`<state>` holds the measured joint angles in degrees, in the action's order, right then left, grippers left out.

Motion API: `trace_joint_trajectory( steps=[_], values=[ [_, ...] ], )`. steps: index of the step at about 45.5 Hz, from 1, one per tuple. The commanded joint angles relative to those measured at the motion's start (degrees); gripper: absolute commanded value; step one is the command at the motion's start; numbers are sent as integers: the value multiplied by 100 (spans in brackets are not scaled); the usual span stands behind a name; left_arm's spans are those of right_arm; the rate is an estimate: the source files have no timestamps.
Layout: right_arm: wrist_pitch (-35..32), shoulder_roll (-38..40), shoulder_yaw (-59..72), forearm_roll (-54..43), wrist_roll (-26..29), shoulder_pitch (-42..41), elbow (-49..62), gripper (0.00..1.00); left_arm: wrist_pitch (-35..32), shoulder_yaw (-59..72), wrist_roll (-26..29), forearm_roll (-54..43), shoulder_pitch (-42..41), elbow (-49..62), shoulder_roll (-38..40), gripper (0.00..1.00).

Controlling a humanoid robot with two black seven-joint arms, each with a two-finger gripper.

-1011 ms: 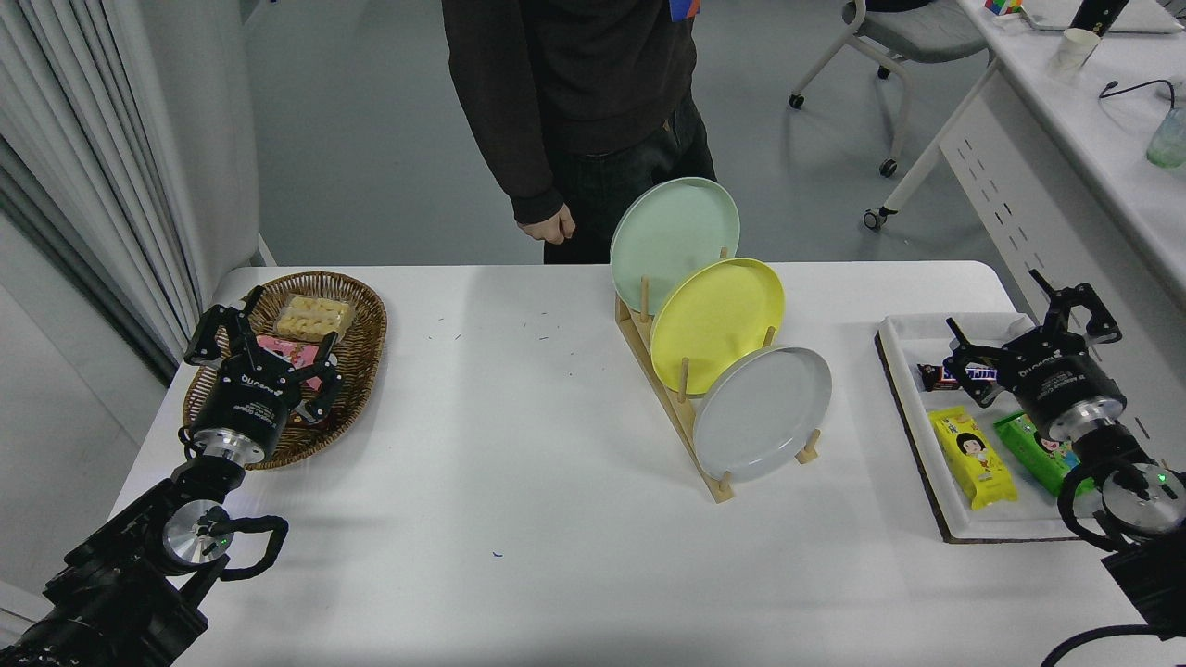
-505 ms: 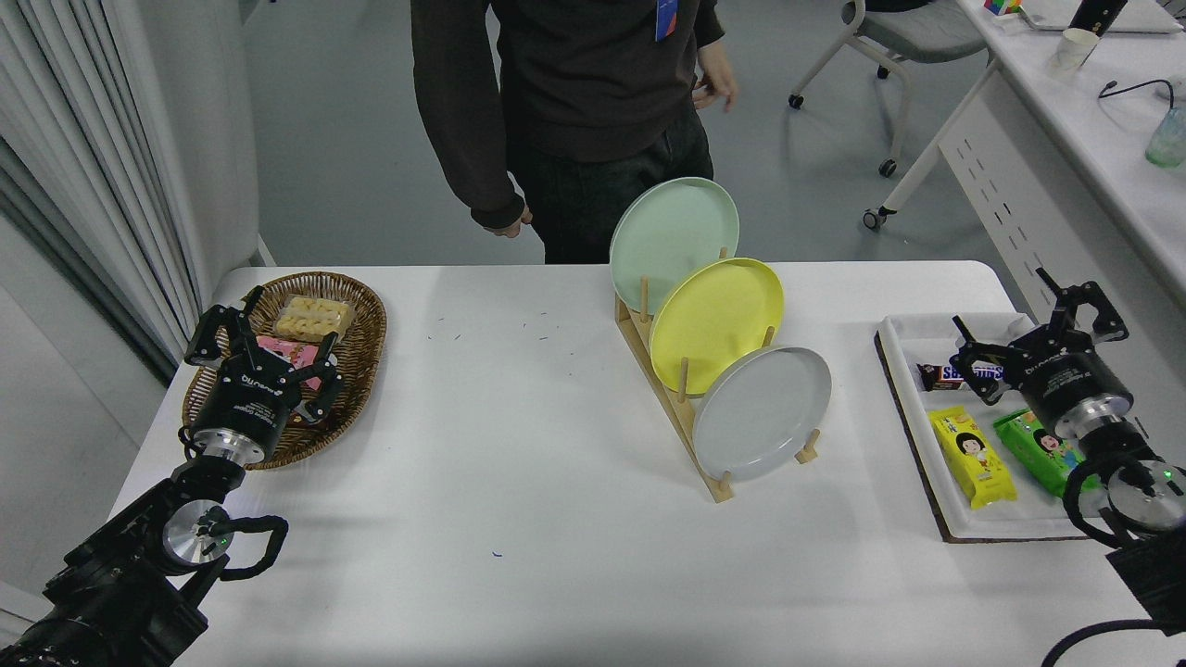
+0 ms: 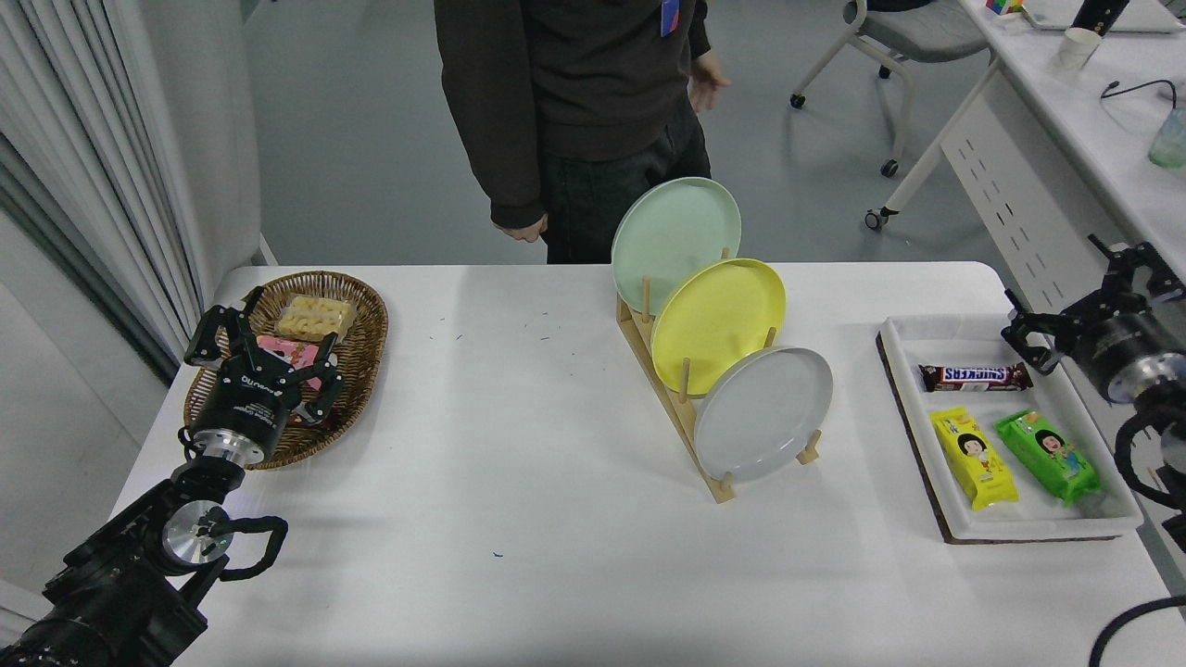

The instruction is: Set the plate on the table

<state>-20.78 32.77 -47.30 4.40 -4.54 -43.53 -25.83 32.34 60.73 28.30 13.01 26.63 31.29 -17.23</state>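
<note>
Head view, grey plate (image 3: pixel 763 413) racked before yellow plate (image 3: pixel 718 313), right gripper (image 3: pixel 1089 301) fingers spread wide, empty, over tray (image 3: pixel 945 500)

The plate (image 3: pixel 763 413) leans in the rack (image 3: pixel 674 405) — right gripper (image 3: pixel 1086 301) apart.

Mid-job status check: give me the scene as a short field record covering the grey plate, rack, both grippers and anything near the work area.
plate: pale grey, standing on edge in the front slot of the wooden rack, not yet on the table
other plates: yellow plate in the middle slot, mint green plate at the back
right gripper: open, empty, at the right edge above the white tray, apart from the plate
left gripper: open, parked over the wicker basket
person: standing at the far side
</note>
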Motion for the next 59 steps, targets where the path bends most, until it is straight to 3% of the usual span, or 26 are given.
trace_joint_trajectory(
  steps=[1,14,32,48,59],
  values=[
    [223,440,809,-132,5,-165,-466,99,0,0,0,0,0,0,0,98],
    [74,1355,2032,-413,5,-261,-1680,99,0,0,0,0,0,0,0,98],
    [-1402,1653,2867,-422,14,-507,-1654,99,0,0,0,0,0,0,0,98],
    [-1447,2083,3051,-431,32,-560,-2109,99,0,0,0,0,0,0,0,98],
    [-1447,2523,3930,-422,32,-1350,-2831,99,0,0,0,0,0,0,0,98]
  ],
)
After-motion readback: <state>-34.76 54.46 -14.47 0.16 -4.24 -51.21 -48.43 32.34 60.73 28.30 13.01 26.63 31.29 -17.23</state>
